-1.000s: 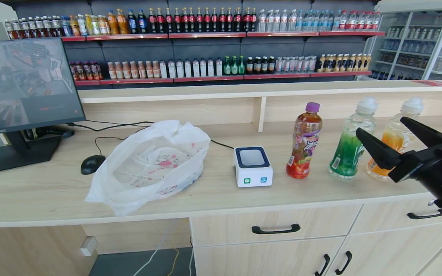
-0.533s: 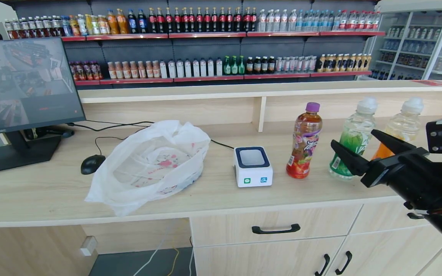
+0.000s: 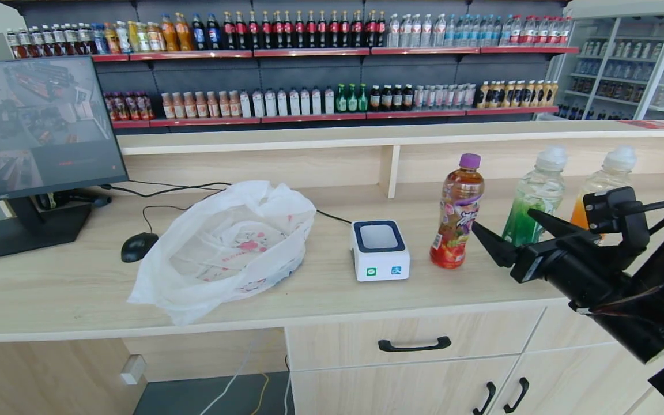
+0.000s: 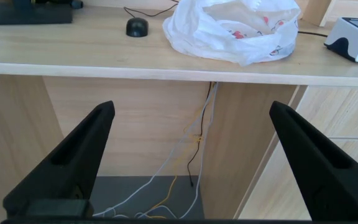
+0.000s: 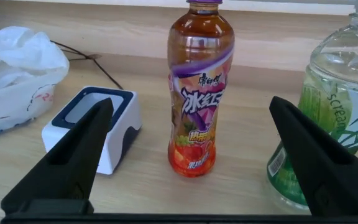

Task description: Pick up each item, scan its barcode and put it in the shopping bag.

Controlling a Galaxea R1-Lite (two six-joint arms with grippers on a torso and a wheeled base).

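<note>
Three bottles stand on the wooden counter [image 3: 320, 294]: a purple-capped red tea bottle [image 3: 457, 216] [image 5: 199, 93], a green one [image 3: 531, 199] [image 5: 334, 118] and an orange one [image 3: 604, 180]. My right gripper [image 3: 502, 222] [image 5: 191, 102] is open, just in front of the green bottle and right of the tea bottle, which lines up between its fingers in the right wrist view, still apart. The white scanner [image 3: 379, 249] [image 5: 95, 127] sits left of the bottles. The white shopping bag [image 3: 228, 248] [image 4: 235, 28] lies open farther left. My left gripper [image 4: 191, 106] is open below counter level.
A monitor [image 3: 32, 127] and a black mouse [image 3: 139, 246] [image 4: 137, 26] occupy the counter's left end. A raised back shelf [image 3: 389, 138] runs behind the bottles. Drawers with black handles [image 3: 414, 346] are under the counter, and cables [image 4: 197, 143] hang beneath it.
My right gripper has moved left and lower, from beside the orange bottle to in front of the green one, nearer the tea bottle. Bottles, scanner and bag have not moved.
</note>
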